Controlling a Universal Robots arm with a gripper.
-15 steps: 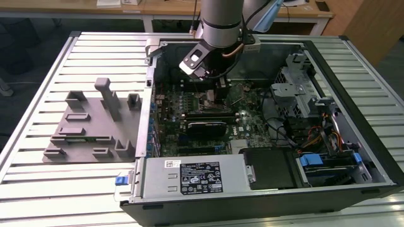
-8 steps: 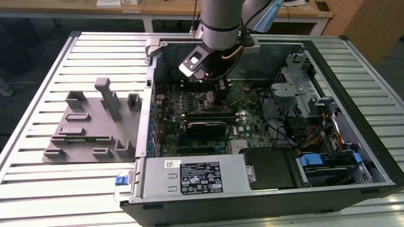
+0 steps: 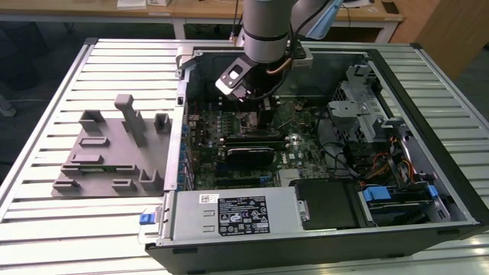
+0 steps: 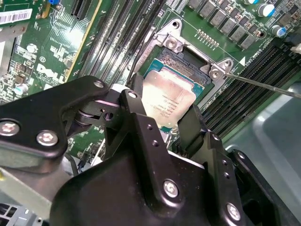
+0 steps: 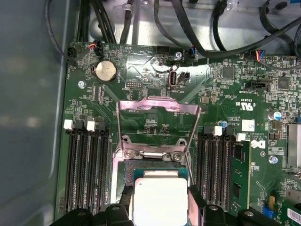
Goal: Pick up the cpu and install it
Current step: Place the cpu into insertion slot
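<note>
The cpu (image 4: 170,96), a thin square chip with a pale silver top, is held between my two black fingers (image 4: 135,96). My gripper (image 4: 164,112) is shut on it from two opposite sides. The chip hangs right over the motherboard socket (image 4: 175,43), roughly level with its frame; I cannot tell whether it touches. In the first wrist view the cpu (image 5: 160,200) lies just below the socket's hinge, and the metal load plate (image 5: 157,106) is flipped open away from it. In the exterior view my gripper (image 3: 257,109) reaches down into the open computer case.
A thin metal socket lever (image 4: 263,84) sticks out beside the socket. Memory slots (image 5: 87,169) flank it, with one memory stick (image 5: 240,174) fitted. Black cables (image 5: 188,28) cross beyond the board. The grey holder block (image 3: 107,154) stands outside the case at the exterior view's left; a power supply (image 3: 229,215) sits at the front.
</note>
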